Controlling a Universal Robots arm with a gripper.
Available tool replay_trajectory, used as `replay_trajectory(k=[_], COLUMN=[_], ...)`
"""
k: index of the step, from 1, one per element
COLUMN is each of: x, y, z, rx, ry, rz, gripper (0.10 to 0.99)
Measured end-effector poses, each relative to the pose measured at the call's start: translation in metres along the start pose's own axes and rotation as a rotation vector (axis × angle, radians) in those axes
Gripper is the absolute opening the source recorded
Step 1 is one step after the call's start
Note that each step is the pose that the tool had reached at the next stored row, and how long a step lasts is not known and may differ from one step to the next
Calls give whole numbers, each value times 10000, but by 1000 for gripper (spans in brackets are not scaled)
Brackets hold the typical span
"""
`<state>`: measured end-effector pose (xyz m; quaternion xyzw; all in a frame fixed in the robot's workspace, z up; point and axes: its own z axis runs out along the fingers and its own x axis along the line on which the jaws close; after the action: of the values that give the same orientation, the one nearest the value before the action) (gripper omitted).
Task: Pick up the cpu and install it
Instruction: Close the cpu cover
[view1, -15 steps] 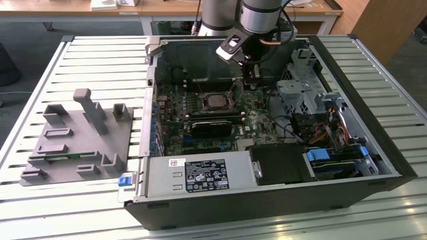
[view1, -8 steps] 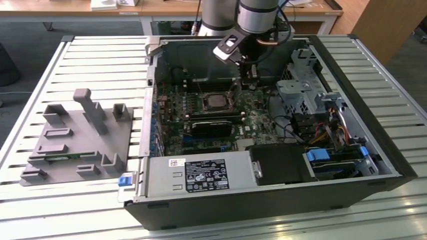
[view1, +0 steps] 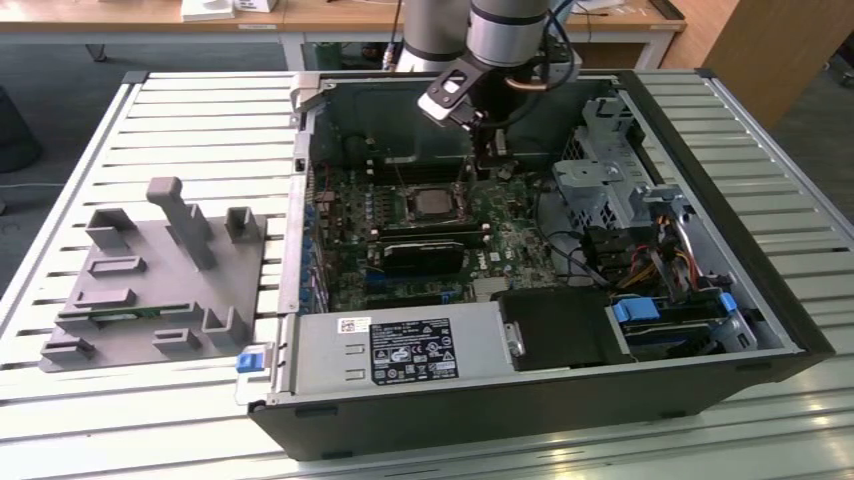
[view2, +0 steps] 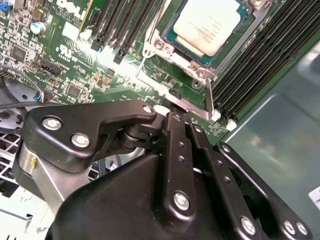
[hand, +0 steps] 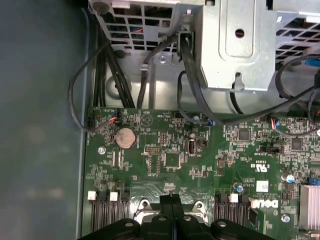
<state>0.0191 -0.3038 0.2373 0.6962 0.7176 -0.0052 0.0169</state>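
cpu (view2: 210, 22) lying in socket (view2: 165, 47); fingers (hand: 166, 204) clenched together, empty; just beside socket

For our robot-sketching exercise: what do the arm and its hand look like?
The silver-grey cylindrical arm has a black cable looping beside it. The matte black hand is built of flat linked bars joined by silver screws.

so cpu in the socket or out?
In. In the second wrist view the cpu lies flat inside the socket frame, silver top up.
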Motion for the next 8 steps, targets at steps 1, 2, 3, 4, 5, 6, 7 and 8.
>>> replay_trajectory(k=[1, 2, 3, 4, 5, 6, 7, 8], x=[0, 1, 1, 2, 2, 3, 3, 3], y=[-10, -21, -32, -44, -54, -64, -73, -79], z=[0, 1, 1, 1, 1, 2, 2, 3], rx=[0, -1, 0, 0, 0, 0, 0, 0], ry=[1, 1, 0, 0, 0, 0, 1, 0], rz=[0, 0, 0, -1, -1, -1, 0, 0], gripper=[106, 106, 106, 106, 106, 106, 106, 106])
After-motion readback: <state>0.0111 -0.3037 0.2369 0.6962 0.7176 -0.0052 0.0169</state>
